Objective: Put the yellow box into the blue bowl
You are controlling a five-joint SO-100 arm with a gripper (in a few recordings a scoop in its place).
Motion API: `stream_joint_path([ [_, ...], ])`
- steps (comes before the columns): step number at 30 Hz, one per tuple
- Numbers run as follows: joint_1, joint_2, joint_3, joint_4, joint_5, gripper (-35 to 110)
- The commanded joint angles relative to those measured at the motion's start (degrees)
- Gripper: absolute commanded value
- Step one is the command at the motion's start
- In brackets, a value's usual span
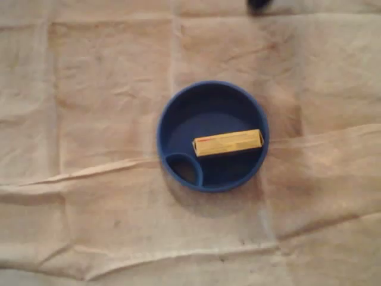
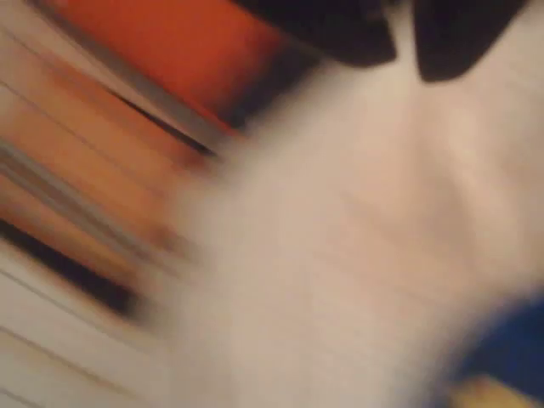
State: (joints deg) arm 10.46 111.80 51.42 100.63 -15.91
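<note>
In the overhead view the yellow box (image 1: 228,143) lies flat inside the blue bowl (image 1: 178,110), across its lower half, beside a small round inner compartment (image 1: 183,170). A dark bit of the arm (image 1: 259,4) shows at the top edge, far from the bowl. The wrist view is badly motion-blurred. My gripper (image 2: 405,68) shows as two dark fingers (image 2: 459,38) at the top with a thin gap and nothing between them. A corner of the blue bowl (image 2: 510,348) and a sliver of the yellow box (image 2: 493,396) sit at the bottom right of that view.
A wrinkled beige cloth (image 1: 89,149) covers the whole table, with raised folds running across it. In the wrist view, blurred orange (image 2: 161,42) and striped shapes fill the left side beyond the cloth.
</note>
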Motion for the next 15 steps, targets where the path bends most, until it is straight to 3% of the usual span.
stream_joint_path([
  [1, -0.44, 9.32, -0.79, 0.18, 0.35, 0],
  [7, -0.44, 20.57, 1.67, 0.18, 0.44, 0],
  [15, -0.44, 40.17, 19.95, 0.0, 0.35, 0],
])
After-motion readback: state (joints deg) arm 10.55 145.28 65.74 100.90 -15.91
